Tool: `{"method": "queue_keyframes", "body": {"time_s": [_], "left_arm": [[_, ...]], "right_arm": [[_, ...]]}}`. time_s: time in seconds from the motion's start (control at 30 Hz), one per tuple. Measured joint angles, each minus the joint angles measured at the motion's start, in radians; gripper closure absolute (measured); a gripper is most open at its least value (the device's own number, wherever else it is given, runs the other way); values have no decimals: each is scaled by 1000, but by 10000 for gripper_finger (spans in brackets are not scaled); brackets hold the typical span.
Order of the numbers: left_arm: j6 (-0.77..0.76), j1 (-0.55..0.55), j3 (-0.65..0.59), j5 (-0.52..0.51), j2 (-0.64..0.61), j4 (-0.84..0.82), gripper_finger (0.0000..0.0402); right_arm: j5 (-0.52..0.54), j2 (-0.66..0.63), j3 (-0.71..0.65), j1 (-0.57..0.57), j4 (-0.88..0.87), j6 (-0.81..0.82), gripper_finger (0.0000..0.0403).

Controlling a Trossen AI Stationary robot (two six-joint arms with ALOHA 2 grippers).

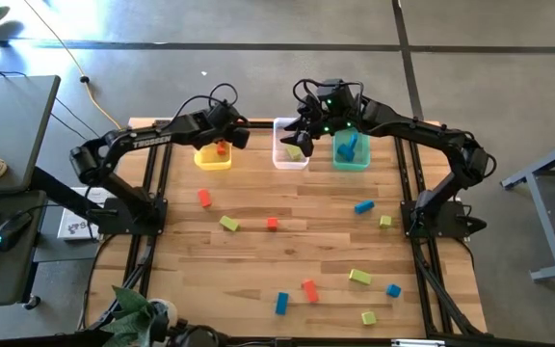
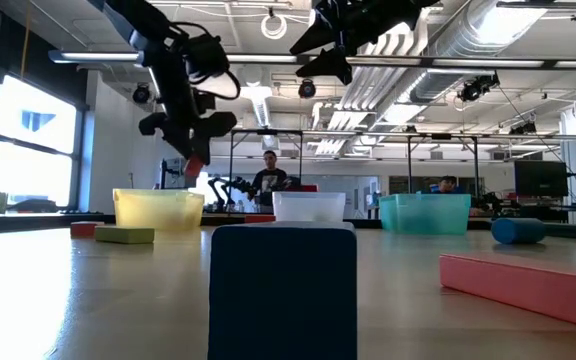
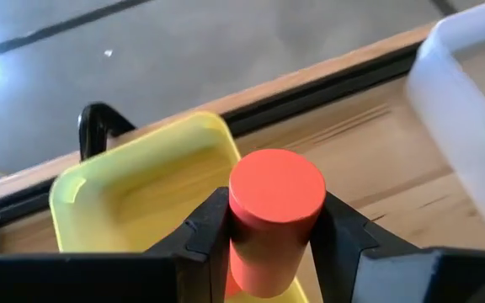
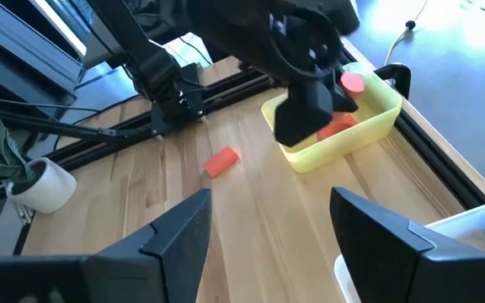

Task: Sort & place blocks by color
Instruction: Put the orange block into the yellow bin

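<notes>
While my left gripper (image 3: 268, 240) hangs over the yellow bin (image 1: 213, 157), its two fingers pinch a red-orange round block (image 3: 272, 215) from both sides. Another red-orange block (image 4: 337, 128) already lies inside that bin. My right gripper (image 4: 269, 223) is up above the clear bin (image 1: 290, 145), and its fingers are spread apart with nothing between them. A yellow-green block (image 1: 295, 151) lies in the clear bin. Blue blocks (image 1: 349, 146) lie in the teal bin (image 1: 351, 160) next to it. More red-orange, yellow-green and blue blocks are scattered over the wooden table (image 1: 297, 260), well apart from the bins.
</notes>
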Motion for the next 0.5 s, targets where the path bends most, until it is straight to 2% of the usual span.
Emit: {"method": "queue_keyframes", "body": {"time_s": [0.17, 0.5], "left_arm": [[-5, 10, 0, -35, 35, 0, 301], [-14, 22, 0, -75, 37, 2, 259]], "right_arm": [[0, 0, 0, 0, -2, 0, 174], [0, 0, 0, 5, -25, 11, 174]]}}
